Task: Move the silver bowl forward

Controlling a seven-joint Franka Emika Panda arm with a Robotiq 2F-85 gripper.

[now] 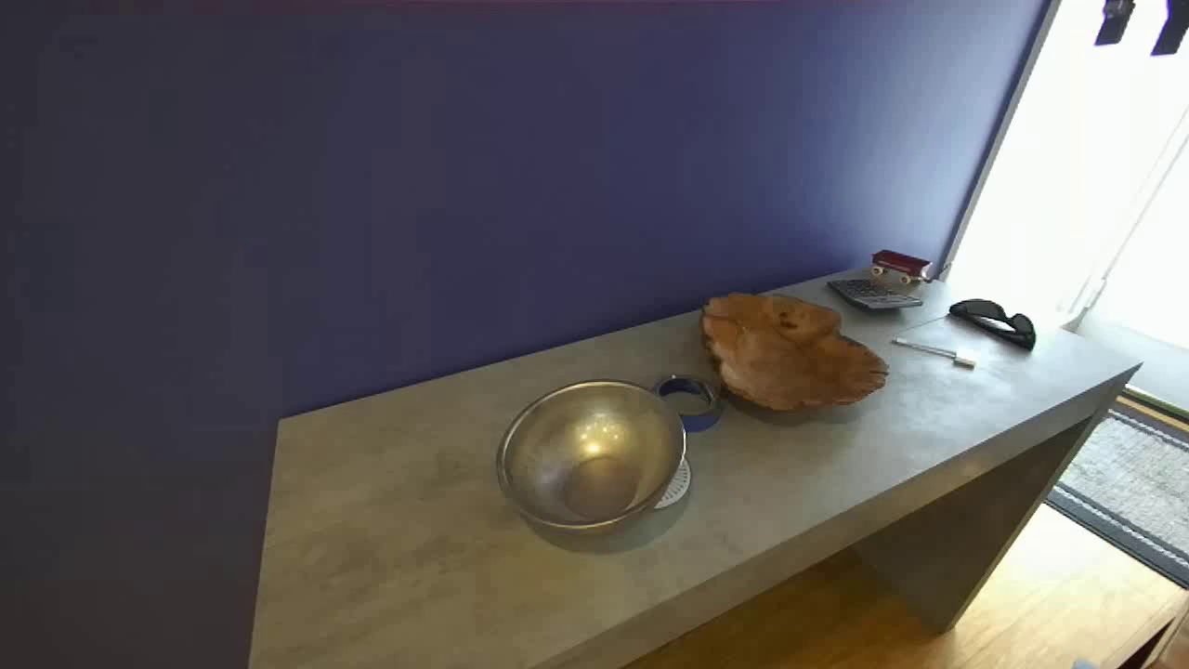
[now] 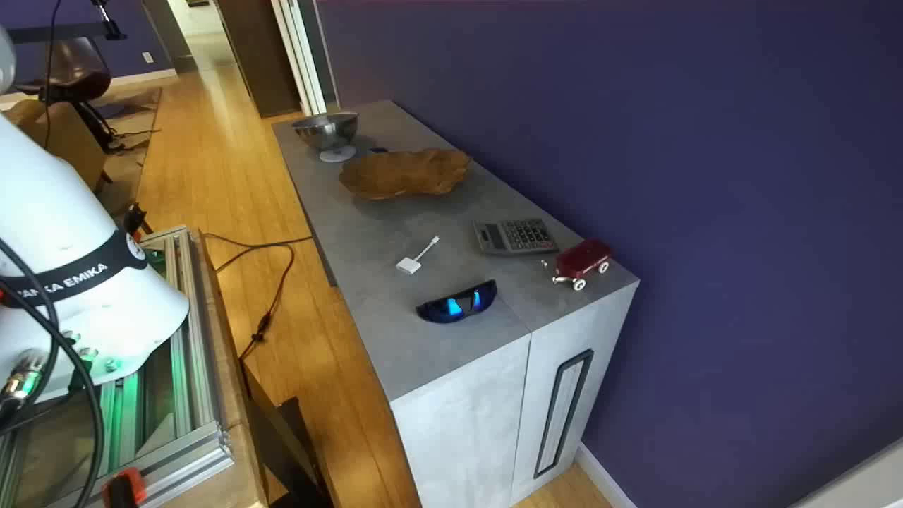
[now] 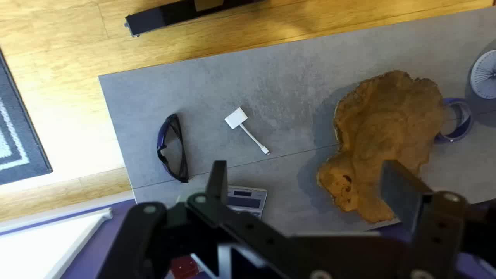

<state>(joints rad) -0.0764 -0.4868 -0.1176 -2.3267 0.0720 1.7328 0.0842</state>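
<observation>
Silver bowl (image 1: 594, 455): on the grey tabletop (image 1: 399, 539), hollow facing up, just beside the blue ring (image 1: 703, 421); in an exterior view it partly covers the white disc (image 1: 676, 485), contact between bowl and disc uncertain
Bowl's move forward: no part can be confirmed as done; nothing holds the bowl, so the approach, the grasp or push, and the shift itself all seem left; which way counts as forward is unmarked
Gripper (image 1: 1144, 28): at an upper corner of an exterior view, pointing down, high and well apart from the bowl; a long reach along the tabletop seems needed
Fingers (image 3: 403, 195): spread wide in the wrist view, nothing clamped between them
Wrist view: aimed down over the wooden dish (image 3: 387, 128) and the calculator (image 3: 248, 201), the bowl outside it
White arm (image 2: 70, 204): lower part at the edge of an exterior view, apart from the tabletop; upper joints out of frame, their bend not to be told
</observation>
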